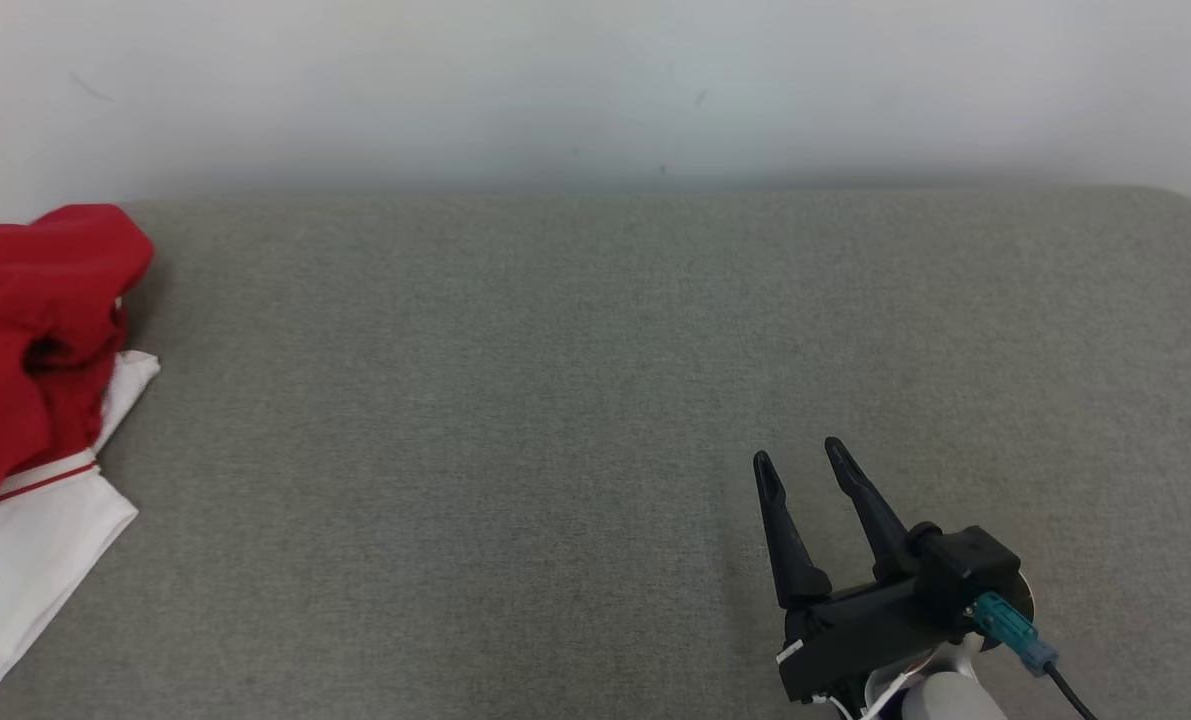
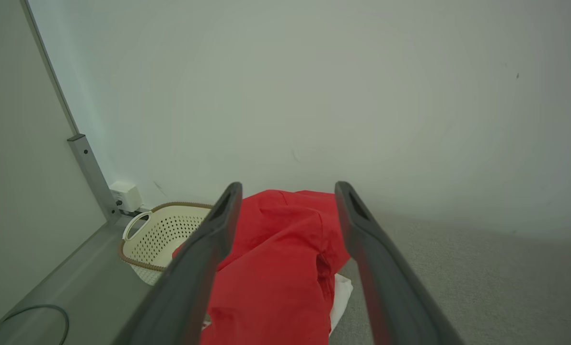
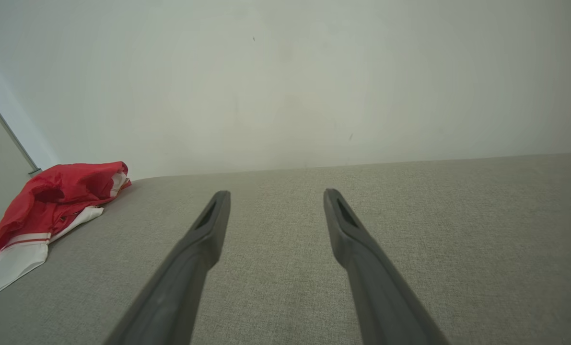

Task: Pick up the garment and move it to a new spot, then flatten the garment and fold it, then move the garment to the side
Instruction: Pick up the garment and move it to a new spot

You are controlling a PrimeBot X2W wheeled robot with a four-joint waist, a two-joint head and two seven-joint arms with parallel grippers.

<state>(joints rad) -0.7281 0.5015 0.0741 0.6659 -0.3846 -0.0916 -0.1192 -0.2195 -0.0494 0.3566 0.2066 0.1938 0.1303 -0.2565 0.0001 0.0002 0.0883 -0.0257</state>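
You have the garment [image 1: 35, 330] heaped at the far left edge of the grey cushion [image 1: 575, 400]. It is well apart from the right claw [image 1: 800, 455], which hangs over the near right part of the cushion with its two fingers spread and nothing between them. The left claw [image 2: 289, 187] is spread wide too. In its wrist view the red cloth sits just ahead, framed between the two fingers but not pinched.

Count one heap of cloth, two claws, and one pale perforated basket [image 2: 165, 235] on the floor beside the heap, near the wall.

The heap's long axis runs from the far side toward you along the cushion's left edge. The bunched red part is at the far end and the flat white part with a red stripe at the near end, with a white corner pointing right. The head view cuts off its left side, so it may be one piece or two layered.
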